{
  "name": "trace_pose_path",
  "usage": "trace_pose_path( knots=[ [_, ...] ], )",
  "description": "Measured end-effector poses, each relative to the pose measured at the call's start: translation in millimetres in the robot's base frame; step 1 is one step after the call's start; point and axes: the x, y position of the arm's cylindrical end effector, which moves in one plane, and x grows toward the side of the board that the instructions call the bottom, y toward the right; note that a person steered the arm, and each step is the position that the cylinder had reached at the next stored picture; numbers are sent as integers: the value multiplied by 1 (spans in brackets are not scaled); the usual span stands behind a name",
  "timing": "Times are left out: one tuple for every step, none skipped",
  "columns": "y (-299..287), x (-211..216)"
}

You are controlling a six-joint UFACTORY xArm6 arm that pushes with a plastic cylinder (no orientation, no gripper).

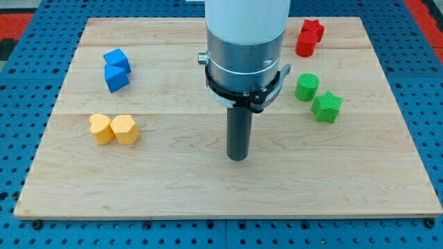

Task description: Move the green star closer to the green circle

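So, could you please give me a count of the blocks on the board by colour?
Blue: 2, a pair at the view's left.
Yellow: 2, a pair below them.
Red: 2, a pair at the view's top right.
Green: 2, green circle and green star.
Total: 8.

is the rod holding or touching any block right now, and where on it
Nothing is held. My tip rests on bare board near the middle, apart from every block; the green star and green circle sit off to the view's right.
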Motion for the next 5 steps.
trace_pose_path(
  knots=[
    [0, 0],
    [-6, 0],
    [-10, 0],
    [-39, 13],
    [-151, 27]
  ],
)
